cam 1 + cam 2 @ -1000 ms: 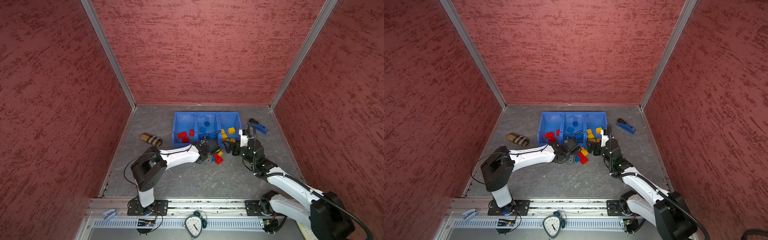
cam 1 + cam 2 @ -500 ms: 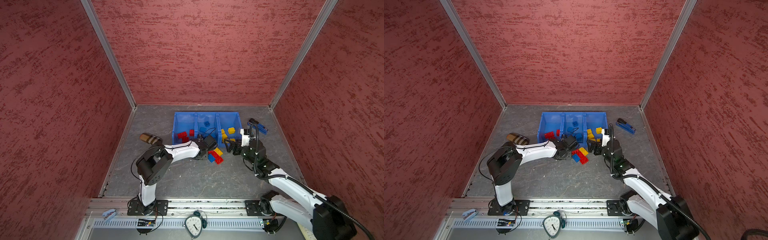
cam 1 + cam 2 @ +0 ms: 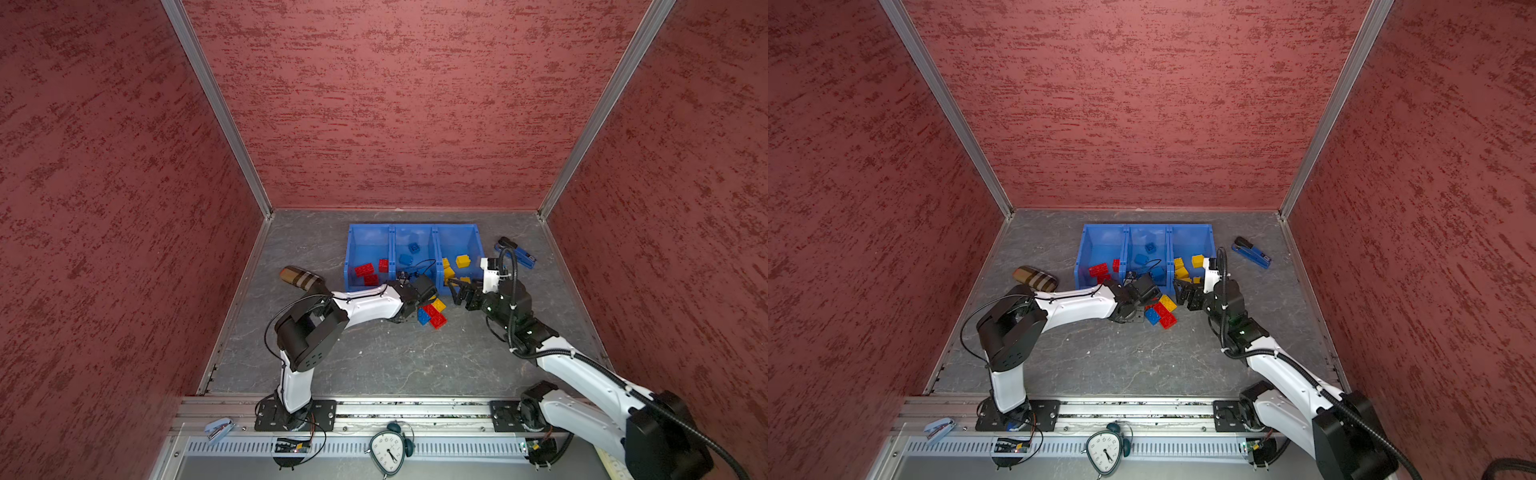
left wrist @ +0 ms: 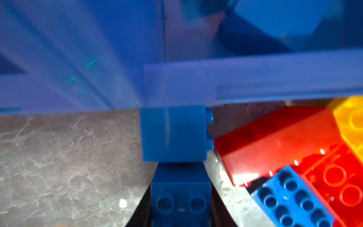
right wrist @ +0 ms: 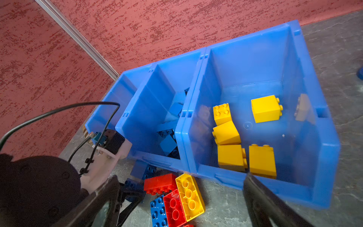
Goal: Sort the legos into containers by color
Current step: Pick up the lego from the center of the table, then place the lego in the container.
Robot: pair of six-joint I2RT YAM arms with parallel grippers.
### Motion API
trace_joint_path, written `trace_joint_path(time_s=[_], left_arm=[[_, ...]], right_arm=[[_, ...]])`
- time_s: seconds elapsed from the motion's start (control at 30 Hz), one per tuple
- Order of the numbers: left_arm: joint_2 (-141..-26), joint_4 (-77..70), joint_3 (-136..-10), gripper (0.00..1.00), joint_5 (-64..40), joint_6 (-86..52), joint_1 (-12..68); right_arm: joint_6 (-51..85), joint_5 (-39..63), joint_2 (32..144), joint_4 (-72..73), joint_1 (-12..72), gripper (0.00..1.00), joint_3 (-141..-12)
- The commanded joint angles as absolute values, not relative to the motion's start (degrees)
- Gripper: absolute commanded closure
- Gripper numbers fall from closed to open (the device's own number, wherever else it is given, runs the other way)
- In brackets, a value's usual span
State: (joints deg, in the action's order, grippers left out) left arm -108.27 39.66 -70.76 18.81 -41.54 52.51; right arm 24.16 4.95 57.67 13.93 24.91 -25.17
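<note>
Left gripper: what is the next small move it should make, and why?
Probably it should close firmly on the blue brick before any lift. The left gripper flanks this brick on the table, close to the front wall of the middle bin, where blue bricks already lie. I cannot tell whether the grip is firm yet.

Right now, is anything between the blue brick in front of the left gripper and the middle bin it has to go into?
Yes: the middle bin's front wall. The blue brick sits on the table right against its outside, so it likely must be lifted over. The red brick lies beside it, not in that path.
</note>
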Motion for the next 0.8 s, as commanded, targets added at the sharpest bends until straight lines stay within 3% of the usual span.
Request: trace_joint_path(time_s=[0.0, 0.13, 0.4, 0.77], left_arm=[[-104.05, 44.14, -70.37, 1.00, 22.31, -41.45, 55.45], [-99.14, 43.49, -69.25, 1.00, 24.90, -40.57, 58.16], [-93.74, 30.69, -72.59, 1.00, 24.67, -27.84, 55.85], [-105.51, 24.68, -85.56, 1.00, 19.29, -18.70, 46.72]], right_arm=[[23.44, 4.58, 56.79, 15.25, 24.65, 0.01, -25.05], [23.29, 4.70, 57.25, 15.92, 24.69, 0.01, -25.55], [23.99, 4.42, 57.15, 16.57, 24.69, 0.01, -26.02], [25.99, 3.03, 55.60, 13.72, 24.69, 0.01, -26.19]])
